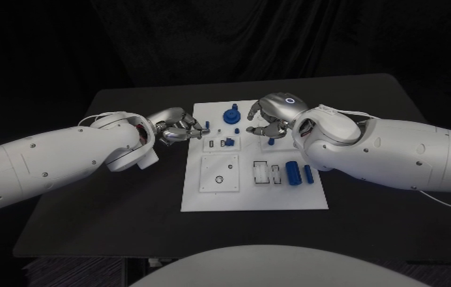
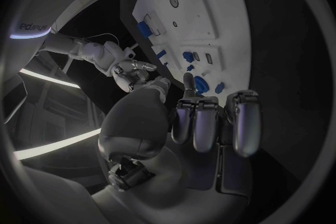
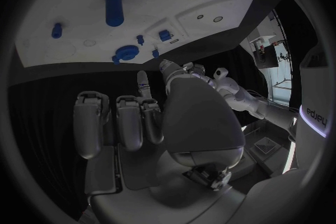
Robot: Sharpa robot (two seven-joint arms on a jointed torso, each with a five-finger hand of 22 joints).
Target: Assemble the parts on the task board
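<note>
1. The task board [image 1: 253, 192], a white rectangular plate with shallow recesses, lay mid-counter [image 1: 113, 222], its long axis running away from the robot.
2. A blue cylinder [image 1: 293, 171] lay near the board's right edge, lengthwise along that axis; a round blue knob [image 1: 231, 114] stood near the far end.
3. The left hand [image 1: 178, 130] hovered at the board's left edge, fingers curled, holding nothing.
4. The right hand [image 1: 268, 120] hung over the far right corner, fingers curled, empty.

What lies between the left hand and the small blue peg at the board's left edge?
Nothing visible: the left hand sits at the task board edge, fingertips right beside the small blue peg.
</note>
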